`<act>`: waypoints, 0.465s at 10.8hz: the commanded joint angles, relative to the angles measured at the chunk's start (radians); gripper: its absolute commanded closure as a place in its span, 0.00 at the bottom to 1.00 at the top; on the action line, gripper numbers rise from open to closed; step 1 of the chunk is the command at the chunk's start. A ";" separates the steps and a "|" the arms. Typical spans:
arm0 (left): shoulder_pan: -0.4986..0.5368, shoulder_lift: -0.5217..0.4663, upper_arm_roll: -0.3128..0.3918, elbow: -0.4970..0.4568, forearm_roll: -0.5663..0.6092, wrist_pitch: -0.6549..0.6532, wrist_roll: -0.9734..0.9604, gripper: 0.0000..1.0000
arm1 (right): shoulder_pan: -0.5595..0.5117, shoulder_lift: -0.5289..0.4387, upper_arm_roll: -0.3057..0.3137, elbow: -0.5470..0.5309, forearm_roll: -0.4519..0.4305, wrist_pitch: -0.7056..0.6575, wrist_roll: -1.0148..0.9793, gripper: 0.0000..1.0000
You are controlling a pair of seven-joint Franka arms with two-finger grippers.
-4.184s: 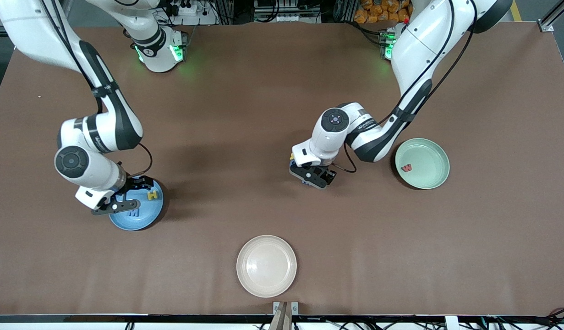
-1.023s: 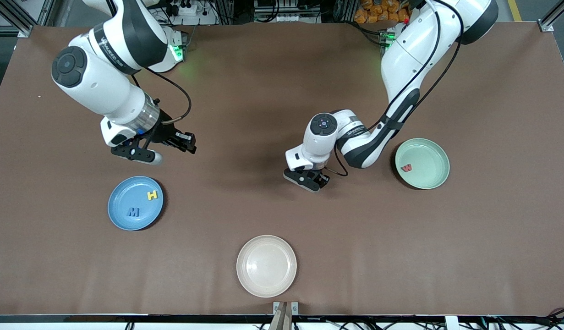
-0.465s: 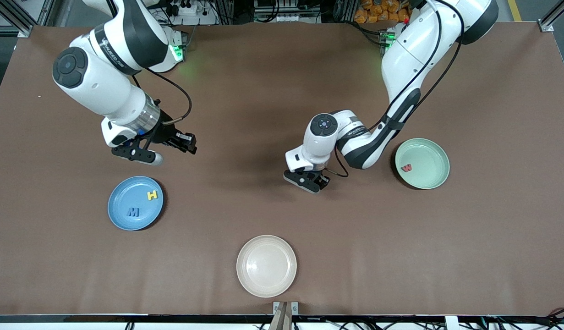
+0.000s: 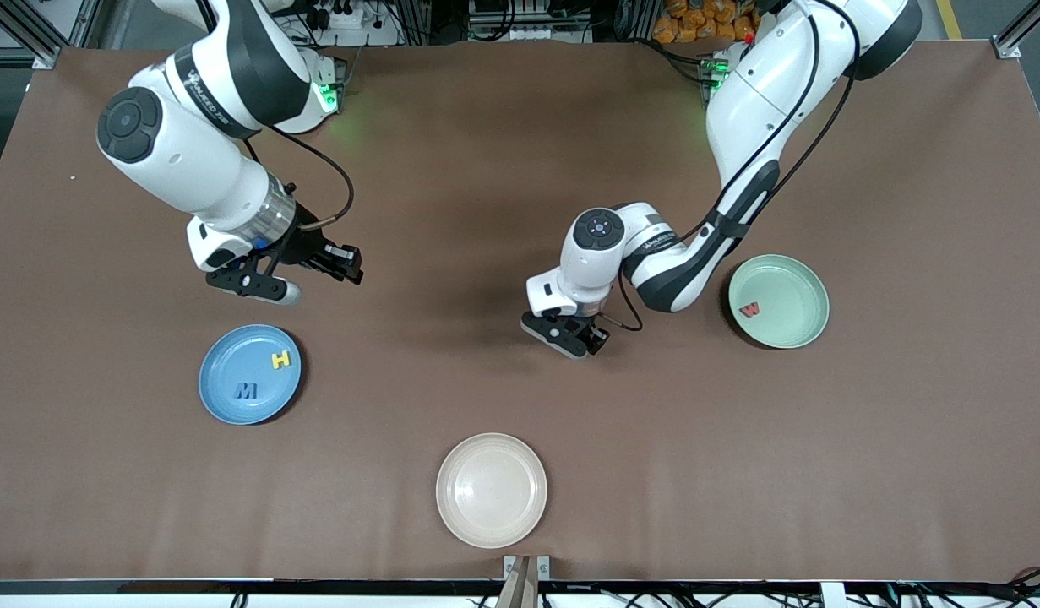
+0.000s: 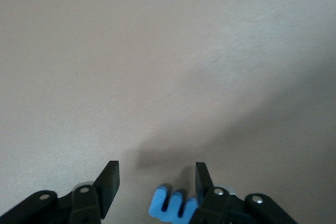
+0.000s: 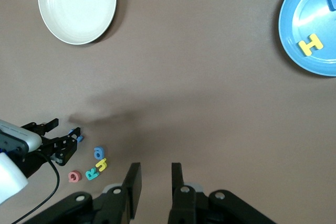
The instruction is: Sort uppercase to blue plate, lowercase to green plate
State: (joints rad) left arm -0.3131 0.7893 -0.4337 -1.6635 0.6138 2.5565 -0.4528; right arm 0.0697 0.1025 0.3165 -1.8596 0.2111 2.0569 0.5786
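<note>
Blue lowercase letter (image 5: 170, 204) between left hand (image 5: 156, 183) fingers (against one), low over table.

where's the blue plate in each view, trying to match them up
Front view: the blue plate lies toward the right arm's end of the table, holding the yellow H and dark blue M.
Left wrist view: not in it.
Right wrist view: the plate is cut off at the picture's edge, with the H on it.
Shared landmark: the cream-white plate, in the front and right wrist views.
</note>
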 commanded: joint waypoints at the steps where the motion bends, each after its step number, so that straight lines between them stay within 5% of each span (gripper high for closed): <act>1: 0.005 -0.027 -0.016 -0.018 0.035 -0.019 0.066 0.30 | 0.002 0.005 0.001 0.002 0.010 0.005 0.012 0.69; 5: 0.008 -0.021 -0.016 -0.045 0.035 -0.019 0.155 0.24 | -0.001 0.008 0.001 0.002 0.010 0.005 0.012 0.69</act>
State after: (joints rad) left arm -0.3136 0.7842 -0.4455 -1.6814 0.6167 2.5453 -0.3096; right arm 0.0697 0.1097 0.3160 -1.8596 0.2111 2.0570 0.5787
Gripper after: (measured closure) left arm 0.256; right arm 0.692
